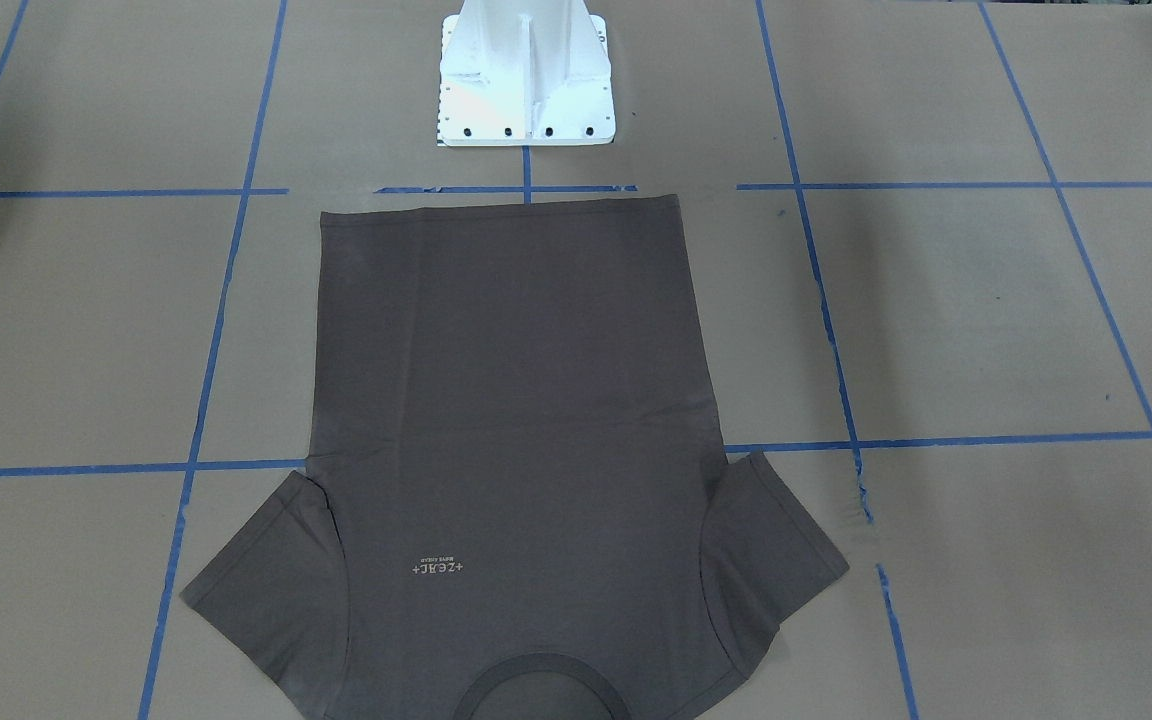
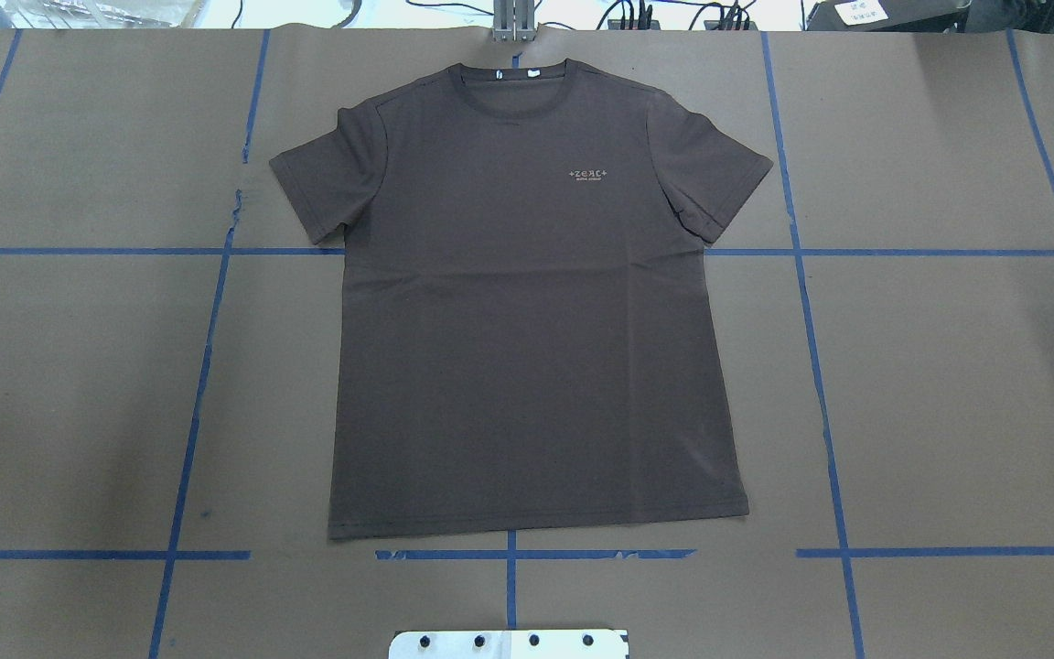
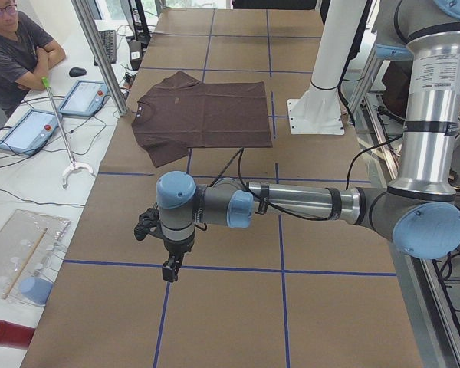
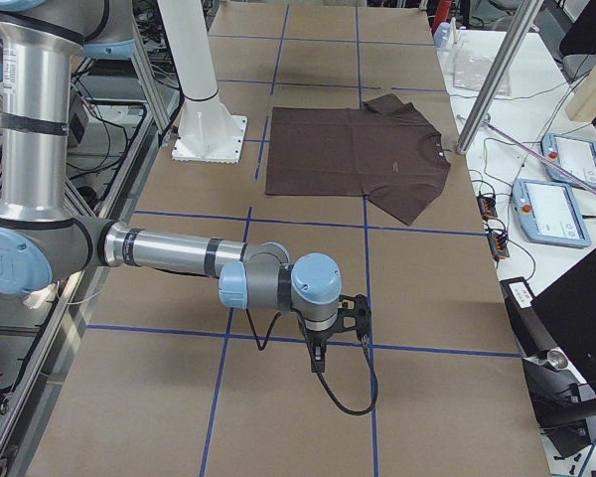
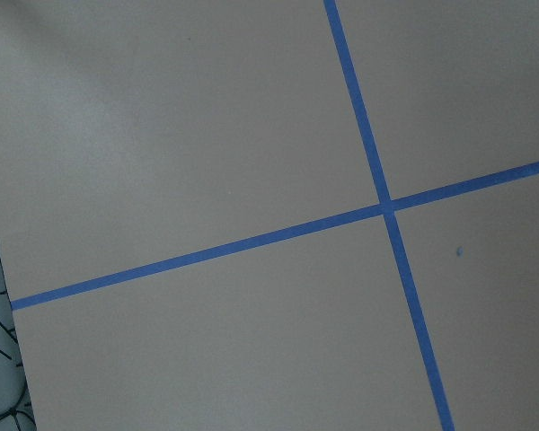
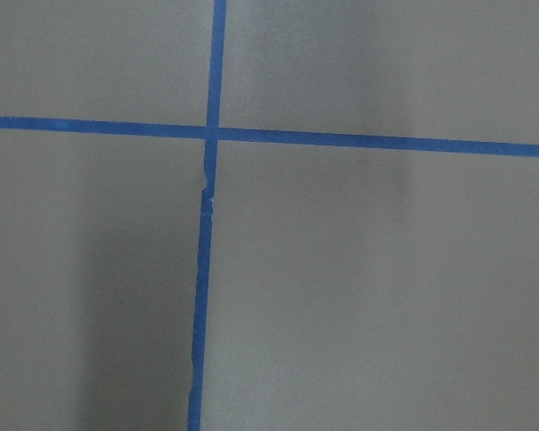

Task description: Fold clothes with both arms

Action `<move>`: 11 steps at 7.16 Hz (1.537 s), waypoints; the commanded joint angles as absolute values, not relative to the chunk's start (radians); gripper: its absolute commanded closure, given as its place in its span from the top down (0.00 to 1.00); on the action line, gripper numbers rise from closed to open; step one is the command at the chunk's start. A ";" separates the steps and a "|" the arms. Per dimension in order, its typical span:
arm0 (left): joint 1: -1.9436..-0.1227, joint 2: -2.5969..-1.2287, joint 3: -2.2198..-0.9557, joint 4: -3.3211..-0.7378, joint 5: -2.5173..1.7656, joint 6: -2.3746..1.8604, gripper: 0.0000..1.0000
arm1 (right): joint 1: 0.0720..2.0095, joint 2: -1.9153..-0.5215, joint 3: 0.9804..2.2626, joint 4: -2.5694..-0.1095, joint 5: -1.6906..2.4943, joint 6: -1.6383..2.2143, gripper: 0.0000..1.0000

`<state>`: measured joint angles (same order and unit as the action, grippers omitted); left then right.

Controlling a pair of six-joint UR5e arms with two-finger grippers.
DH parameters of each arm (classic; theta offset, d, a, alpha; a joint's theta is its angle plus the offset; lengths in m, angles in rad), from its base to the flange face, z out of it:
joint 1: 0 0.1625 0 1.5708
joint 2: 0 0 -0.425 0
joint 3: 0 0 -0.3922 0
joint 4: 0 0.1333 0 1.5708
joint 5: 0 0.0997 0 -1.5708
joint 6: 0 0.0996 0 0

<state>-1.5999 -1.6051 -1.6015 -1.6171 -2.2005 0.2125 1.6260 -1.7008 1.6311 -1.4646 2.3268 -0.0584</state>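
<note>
The dark grey-brown T-shirt [image 2: 527, 320] lies flat and spread out, face up, in the middle of the table. Its collar [image 2: 513, 87] is at the far edge and its hem faces the robot. Its pale chest logo [image 2: 588, 174] shows. The shirt also shows in the front view [image 1: 516, 400] and in both side views [image 3: 203, 115] [image 4: 358, 149]. My left gripper [image 3: 171, 268] hangs over bare table far to the shirt's left. My right gripper [image 4: 318, 358] hangs over bare table far to its right. Both show only in the side views, so I cannot tell if they are open or shut.
The white pedestal base [image 1: 526, 80] stands just behind the shirt's hem. Blue tape lines [image 5: 385, 208] [image 6: 211, 133] cross the brown table under both wrists. An operator [image 3: 15, 46] sits beyond the far edge, by tablets [image 3: 84, 96] and a metal post [image 3: 100, 54].
</note>
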 commanded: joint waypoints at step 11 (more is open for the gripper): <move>-1.448 -1.801 -1.605 -1.925 -2.210 -0.085 1.00 | 1.208 -1.103 1.285 -1.106 2.379 0.510 1.00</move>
